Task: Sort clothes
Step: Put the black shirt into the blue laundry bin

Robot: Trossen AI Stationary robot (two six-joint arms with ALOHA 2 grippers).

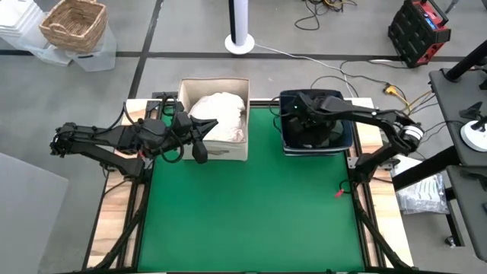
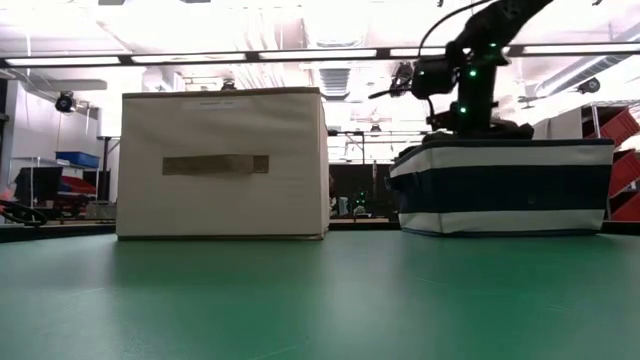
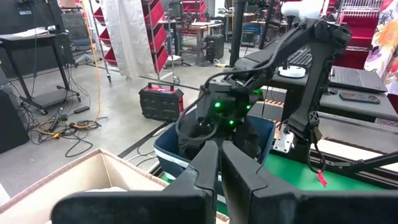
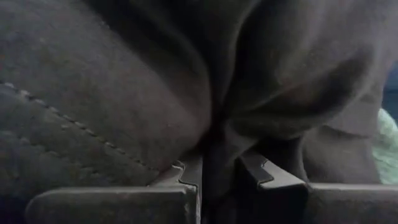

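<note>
White clothes [image 1: 221, 114] lie piled in the beige fabric box [image 1: 183, 87] at the table's far side. Black clothes [image 1: 316, 131] fill the navy bin [image 1: 346, 143] to the box's right. My right gripper [image 1: 302, 114] reaches down into the bin and is shut on a black garment [image 4: 124, 81], which fills the right wrist view. My left gripper [image 1: 202, 151] hovers at the box's near left corner, shut and empty; in its wrist view its fingers [image 3: 219, 158] point toward the bin [image 3: 168, 149] and the right arm. My right gripper [image 4: 217, 173] pinches a raised fold of the black garment [image 4: 217, 146] between its two fingers [image 4: 186, 175]. It comes from above, pointing down into the bin. The cloth bulges on both sides of the fingers and still lies in the bin.
The box [image 2: 220, 165] and the bin [image 2: 500, 185] stand side by side at the far edge of the green mat [image 1: 251, 205]. A small red thing [image 1: 340, 192] lies near the mat's right edge. A wicker basket [image 1: 74, 24] and cables are on the floor beyond.
</note>
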